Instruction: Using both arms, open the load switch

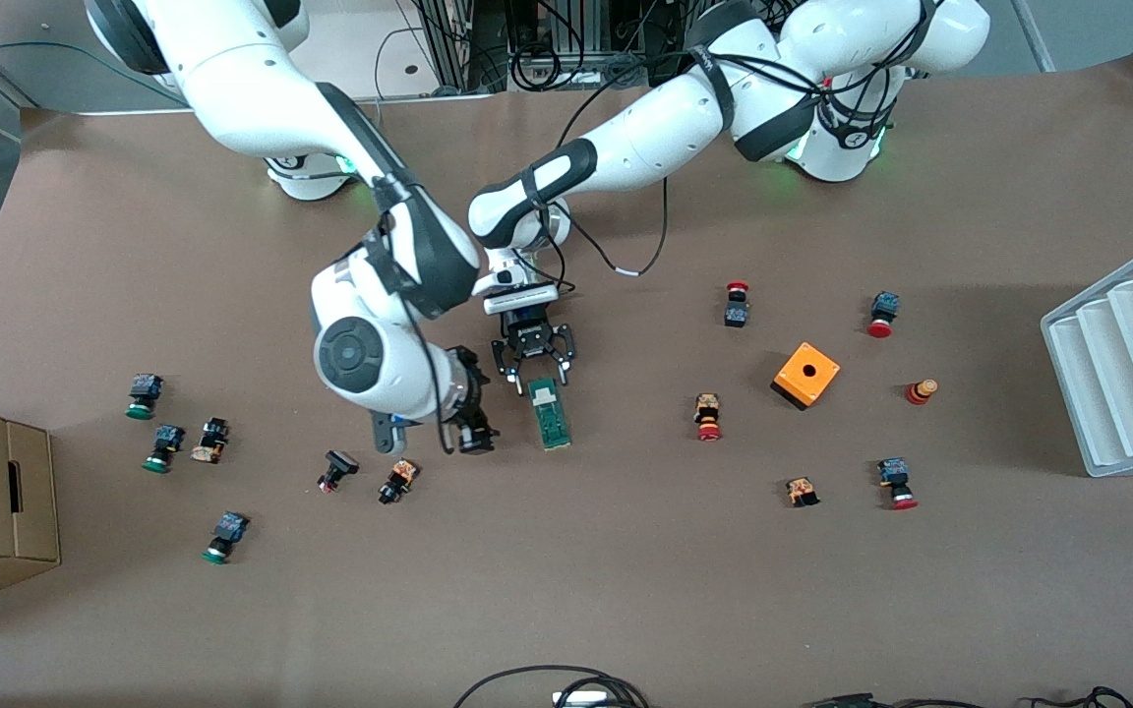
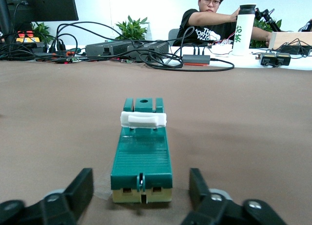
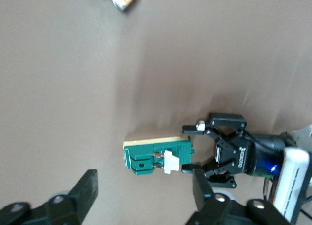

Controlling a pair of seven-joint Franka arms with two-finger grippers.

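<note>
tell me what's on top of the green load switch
A small white clip piece sits across the top of the slim dark-green rectangular load switch, near one end, beside a round hole. The rest of its ribbed top is bare. Its underside against the brown table is hidden.

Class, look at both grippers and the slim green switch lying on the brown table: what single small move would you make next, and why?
Probably draw the left gripper back from the slim dark-green load switch. Its jaws stand open at the switch's end, gripping nothing, and the right gripper hangs open beside it, so the switch lies free on the table with its white piece showing on top.
</note>
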